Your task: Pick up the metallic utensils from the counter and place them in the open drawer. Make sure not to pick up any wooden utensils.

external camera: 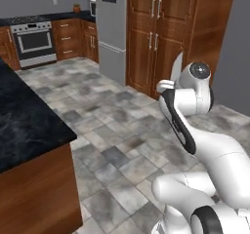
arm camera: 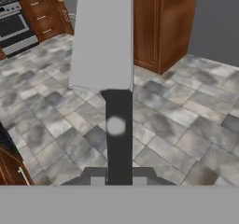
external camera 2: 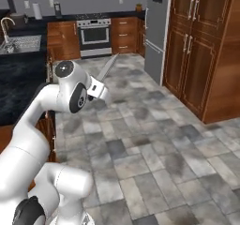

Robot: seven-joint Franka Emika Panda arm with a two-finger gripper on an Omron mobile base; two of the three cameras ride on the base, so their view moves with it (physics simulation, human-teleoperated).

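As it's hanging out over the floor, pincer point(arm camera: 119, 178): it's clenching on the dark handle of a knife point(arm camera: 103, 36), with the wide grey blade sticking straight out ahead of the hand.
Knife: it's riding up in the air, off the right end of the counter point(external camera: 24, 121) and well above the tiles point(external camera: 122, 155). From the right base camera the blade point(external camera 2: 108, 68) is pointing up and away toward the far stove point(external camera 2: 95, 34).
Counter: it's sitting on the left, dark marbled top over brown panelling. I'm not seeing any other cutlery or wooden spoons on the part that shows.
Drawer: I'm not managing to make it out, so I can't tell how far the knife is from it.
Step, my guess: it's carrying piece one over to the drawer, with the drop-off not done yet.
Risk 1: the hand is pinching only the handle end while the big blade is hanging way out front, so a quick swing could be twisting it in the grip or slipping it loose onto the floor.
Risk 2: with the blade reaching that far out, it could be clipping the counter edge or the drawer front on the way in.
Risk 3: letting go too high could be bouncing it out of a shallow drawer.
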